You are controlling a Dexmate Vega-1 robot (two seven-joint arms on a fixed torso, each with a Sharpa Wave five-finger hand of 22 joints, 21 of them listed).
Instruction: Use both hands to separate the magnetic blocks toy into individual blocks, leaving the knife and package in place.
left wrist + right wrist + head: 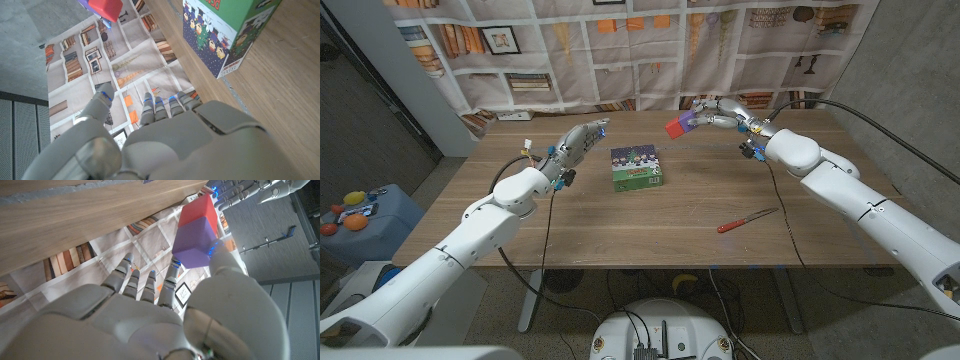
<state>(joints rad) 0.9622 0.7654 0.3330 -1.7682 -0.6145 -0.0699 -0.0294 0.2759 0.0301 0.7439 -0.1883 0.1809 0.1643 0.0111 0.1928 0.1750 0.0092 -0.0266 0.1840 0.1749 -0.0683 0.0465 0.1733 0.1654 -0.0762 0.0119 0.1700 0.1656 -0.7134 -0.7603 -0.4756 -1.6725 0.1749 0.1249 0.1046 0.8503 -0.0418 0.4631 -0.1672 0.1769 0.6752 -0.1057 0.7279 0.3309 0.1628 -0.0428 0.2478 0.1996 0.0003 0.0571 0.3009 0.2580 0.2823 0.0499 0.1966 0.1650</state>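
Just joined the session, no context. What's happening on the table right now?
The right hand holds the magnetic blocks toy, a red block stuck to a purple one, lifted over the far side of the table. The blocks are not yet separated. The left hand is raised and empty, fingers apart, facing the toy from across the green package. The package sits mid-table and the red-handled knife lies nearer the front right, neither being touched.

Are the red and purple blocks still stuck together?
Touching. The right wrist view shows the red block sitting flush against the purple block, no gap, held by the right robot hand.
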